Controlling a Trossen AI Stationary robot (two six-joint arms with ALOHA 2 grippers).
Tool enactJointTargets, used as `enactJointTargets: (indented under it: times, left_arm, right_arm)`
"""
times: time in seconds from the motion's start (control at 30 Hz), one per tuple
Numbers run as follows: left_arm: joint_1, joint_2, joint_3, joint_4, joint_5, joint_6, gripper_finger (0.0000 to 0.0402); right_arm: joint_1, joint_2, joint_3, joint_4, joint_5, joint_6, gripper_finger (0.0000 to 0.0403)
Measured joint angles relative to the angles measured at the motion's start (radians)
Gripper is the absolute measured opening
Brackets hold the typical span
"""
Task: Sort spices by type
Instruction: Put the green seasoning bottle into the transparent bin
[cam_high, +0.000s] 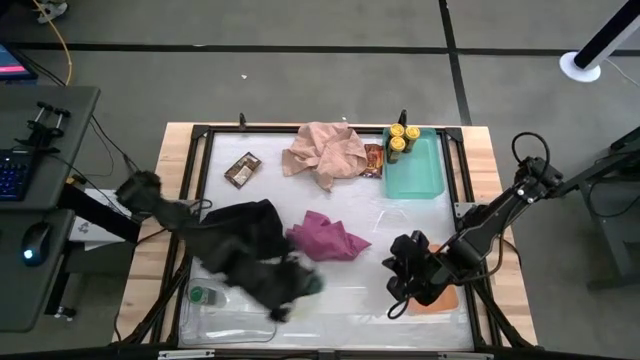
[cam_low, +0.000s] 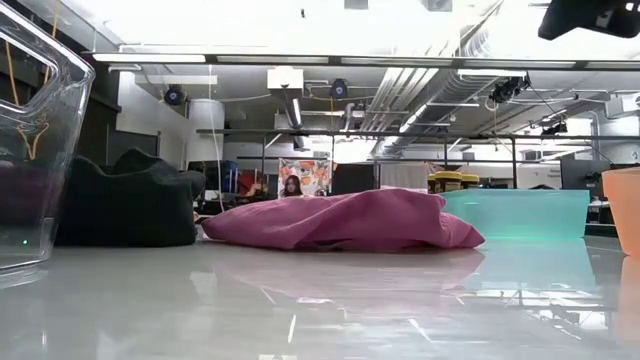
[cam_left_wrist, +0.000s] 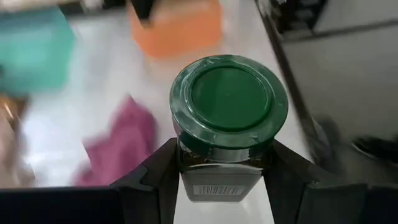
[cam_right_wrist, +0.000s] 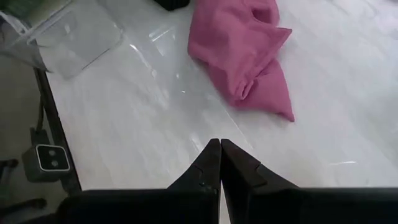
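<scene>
Green-lidded jar (cam_left_wrist: 228, 112) clamped between left gripper (cam_left_wrist: 221, 171) jaws.

Left arm: reaches in from the left side, bent low over the near part of the counter.
Left tool (cam_left_wrist: 221, 180): fingers squeeze a jar.
Right tool (cam_right_wrist: 220, 163): fingers pressed together — holding nothing.

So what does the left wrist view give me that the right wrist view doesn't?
Only the left wrist view shows the green-lidded jar clamped between the left gripper fingers, plus the orange tray and the teal tray beyond, both blurred. Only the right wrist view shows the right gripper, shut on nothing above bare table, and the clear tray by the table edge. Both show the magenta cloth lying on the white tabletop.
</scene>
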Motion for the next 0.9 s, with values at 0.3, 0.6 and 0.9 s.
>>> enactJointTargets:
  times: [0.3, 0.6, 0.9]
  left_arm:
    - [-0.391, 0.001, -0.002, -0.444, -0.298, -0.909, 0.0152]
    - [-0.502, 0.158, -0.002, -0.731, -0.205, -1.285, 0.0152]
    - [-0.545, 0.227, -0.052, -0.673, -0.17, -1.276, 0.0152]
  right_arm:
    - [0.0, 0.002, 0.0, -0.011, 0.014, -0.04, 0.0]
    - [-0.029, 0.002, 0.0, -0.008, 0.048, -0.044, 0.0]
    - [-0.085, 0.003, 0.0, 0.069, 0.018, -0.117, 0.0]
